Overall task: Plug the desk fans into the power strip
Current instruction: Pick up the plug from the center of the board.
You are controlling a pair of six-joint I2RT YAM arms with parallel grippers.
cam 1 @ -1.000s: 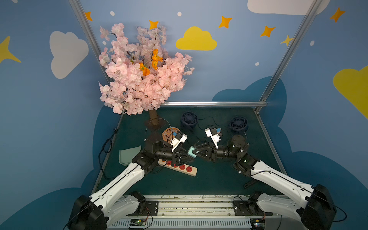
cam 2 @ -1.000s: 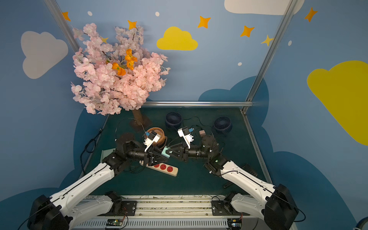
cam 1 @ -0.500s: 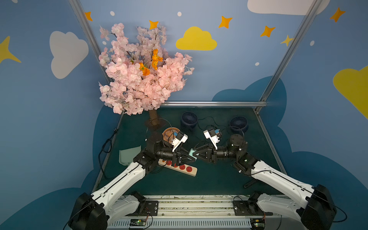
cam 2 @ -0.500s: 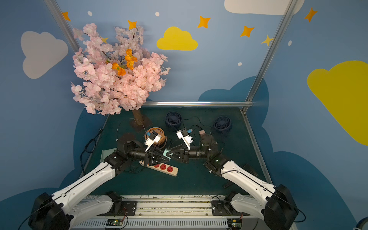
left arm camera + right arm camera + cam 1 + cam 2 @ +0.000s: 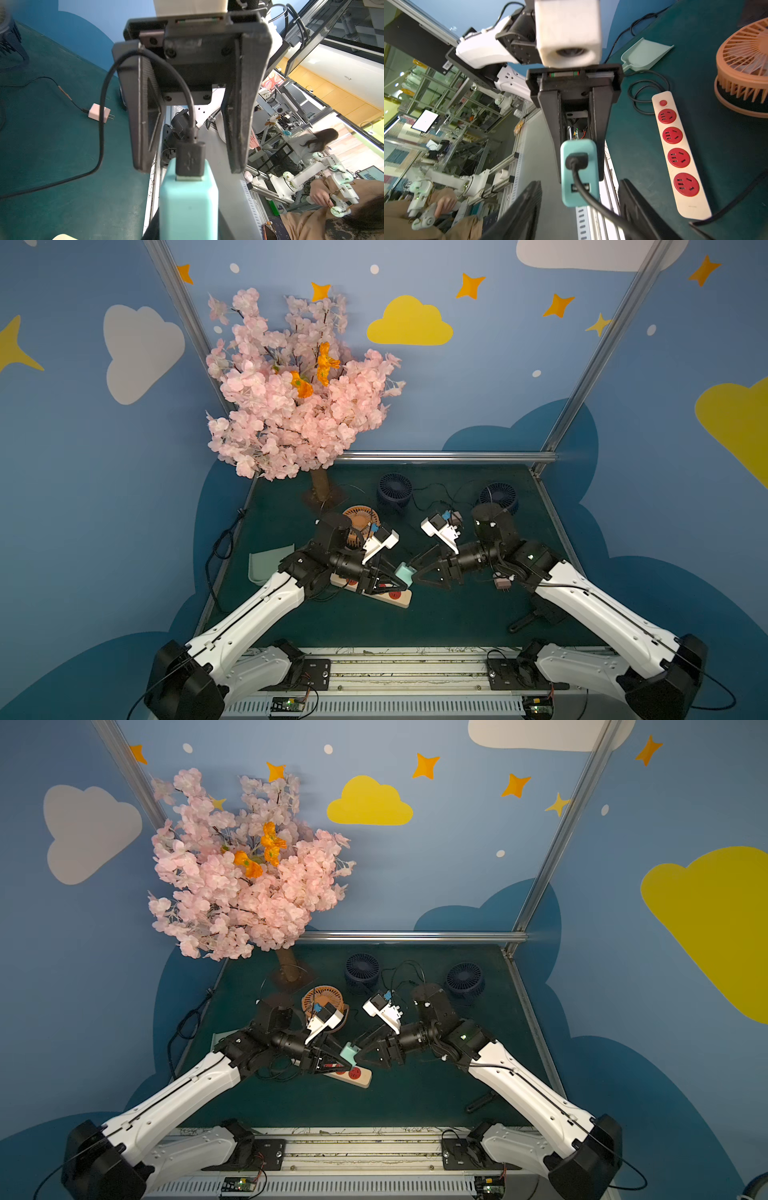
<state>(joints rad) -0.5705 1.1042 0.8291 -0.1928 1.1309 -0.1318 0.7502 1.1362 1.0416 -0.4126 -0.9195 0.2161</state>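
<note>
A teal plug adapter with a black USB cable in its end hangs just above the power strip, and my left gripper is shut on it. In the left wrist view the adapter sits between my jaws. My right gripper faces it, open, its fingers apart on either side of the adapter without touching. The cream power strip lies flat with its red sockets empty. An orange desk fan stands behind it. I cannot trace which fan the cable leads to.
Two dark blue fans stand at the back. A pink adapter on a cord lies on the mat by the right arm. A green dustpan lies left, a blossom tree back left, a black handle front right.
My right gripper has opened and let go of the teal adapter. My left gripper has closed a little on it and keeps it in place above the strip.
</note>
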